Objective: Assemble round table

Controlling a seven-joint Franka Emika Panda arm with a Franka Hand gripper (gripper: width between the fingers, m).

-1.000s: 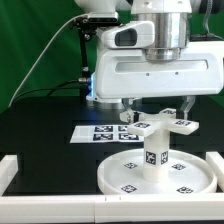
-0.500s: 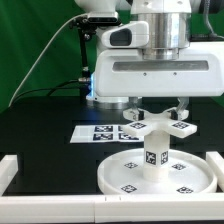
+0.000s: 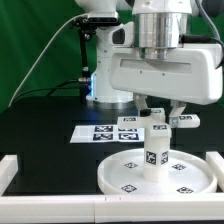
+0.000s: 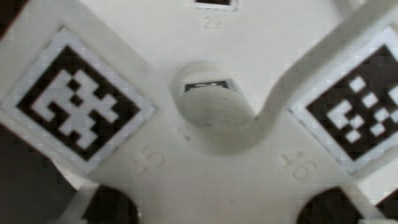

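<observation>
Gripper [image 3: 160, 116] clamps the base piece [image 3: 152, 120] atop the upright leg [image 3: 154, 152], so you can seat it; leg stands centred on the round disc [image 3: 120, 177].

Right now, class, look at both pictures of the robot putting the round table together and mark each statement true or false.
1. The leg stands upright on the round disc. True.
2. The base piece lies flat on the black table. False: it sits on top of the leg, under the tool.
3. The marker board lies beyond the disc. True.
4. The disc hangs in the air. False: it rests on the table.
</observation>
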